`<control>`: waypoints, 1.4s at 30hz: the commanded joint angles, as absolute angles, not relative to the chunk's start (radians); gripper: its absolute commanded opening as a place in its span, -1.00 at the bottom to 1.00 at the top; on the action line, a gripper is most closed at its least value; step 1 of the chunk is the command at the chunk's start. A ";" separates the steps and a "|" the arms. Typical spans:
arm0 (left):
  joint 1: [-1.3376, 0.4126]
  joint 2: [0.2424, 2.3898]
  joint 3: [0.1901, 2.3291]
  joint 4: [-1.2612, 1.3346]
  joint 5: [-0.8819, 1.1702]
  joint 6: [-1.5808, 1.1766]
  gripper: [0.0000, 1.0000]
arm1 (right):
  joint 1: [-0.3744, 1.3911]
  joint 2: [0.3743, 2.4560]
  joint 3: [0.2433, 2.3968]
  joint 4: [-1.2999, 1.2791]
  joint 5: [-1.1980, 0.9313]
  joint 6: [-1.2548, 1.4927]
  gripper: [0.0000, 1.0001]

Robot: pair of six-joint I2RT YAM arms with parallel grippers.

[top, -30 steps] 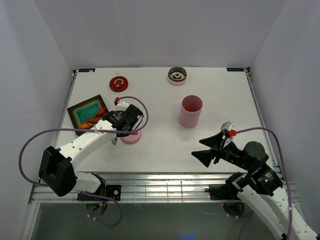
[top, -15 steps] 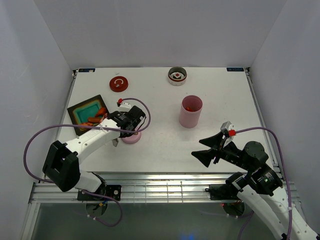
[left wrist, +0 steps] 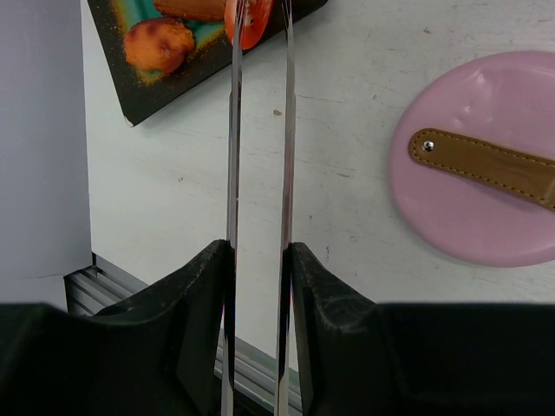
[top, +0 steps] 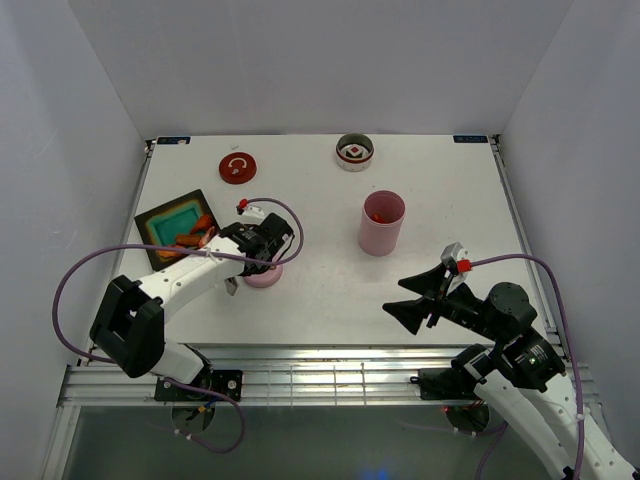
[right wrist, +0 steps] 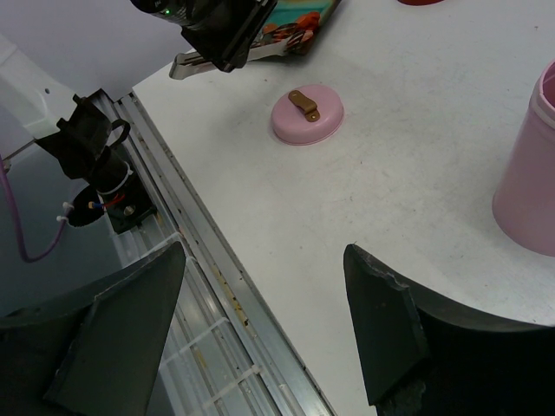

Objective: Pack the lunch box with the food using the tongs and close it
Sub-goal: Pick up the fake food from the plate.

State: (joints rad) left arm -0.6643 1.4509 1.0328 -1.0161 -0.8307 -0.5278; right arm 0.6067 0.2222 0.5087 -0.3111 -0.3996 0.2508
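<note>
1. Left gripper (left wrist: pixel 257 260): fingers pressed onto the two arms of the tongs (left wrist: pixel 233 130), squeezing them almost parallel; I enter this as a firm hold on the tool.
2. Tongs tips: closing on an orange-red food piece (left wrist: pixel 249 19) above the near edge of the black tray (left wrist: pixel 139 100); other orange pieces (left wrist: pixel 159 43) lie inside the tray.
3. Pink lunch box (top: pixel 382 222): upright, open, well apart to the right; something red already inside; its pink lid (left wrist: pixel 486 208), with a brown strap (left wrist: pixel 486 165), lies flat just beside the tongs.
4. Right gripper (right wrist: pixel 264 260): jaws spread wide, nothing between them; it hovers over the near edge of the table (top: pixel 450 180).
5. Handling note, my judgement: I would hold the squeeze constant through the lift; rise straight off the tray before travelling; pass above the lid, not through it; centre the tips over the box mouth and lower inside before easing the squeeze; the piece is not caught yet, so I would go slowly.
</note>
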 commanded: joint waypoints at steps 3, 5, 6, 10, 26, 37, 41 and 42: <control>-0.669 1.420 1.020 -1.005 -0.870 -0.529 -0.12 | 0.612 0.225 0.518 -0.267 -0.411 0.239 0.59; -0.669 1.424 1.022 -1.006 -0.870 -0.529 -0.11 | 0.612 0.225 0.517 -0.267 -0.410 0.241 0.59; -0.669 1.425 1.026 -1.008 -0.870 -0.529 -0.11 | 0.612 0.225 0.517 -0.267 -0.410 0.241 0.59; -0.669 1.422 1.042 -1.029 -0.865 -0.537 -0.13 | 0.612 0.222 0.515 -0.268 -0.410 0.241 0.59; -0.669 1.382 1.138 -1.100 -0.834 -0.532 -0.61 | 0.612 0.227 0.509 -0.262 -0.400 0.241 0.59; -0.669 1.371 1.348 -1.209 -0.789 -0.542 -1.00 | 0.612 0.224 0.503 -0.262 -0.394 0.250 0.59; -0.669 1.445 1.489 -1.161 -0.755 -0.468 -1.00 | 0.614 0.229 0.502 -0.262 -0.394 0.250 0.59; -0.669 1.472 1.530 -1.149 -0.746 -0.436 -1.00 | 0.612 0.229 0.502 -0.262 -0.394 0.252 0.59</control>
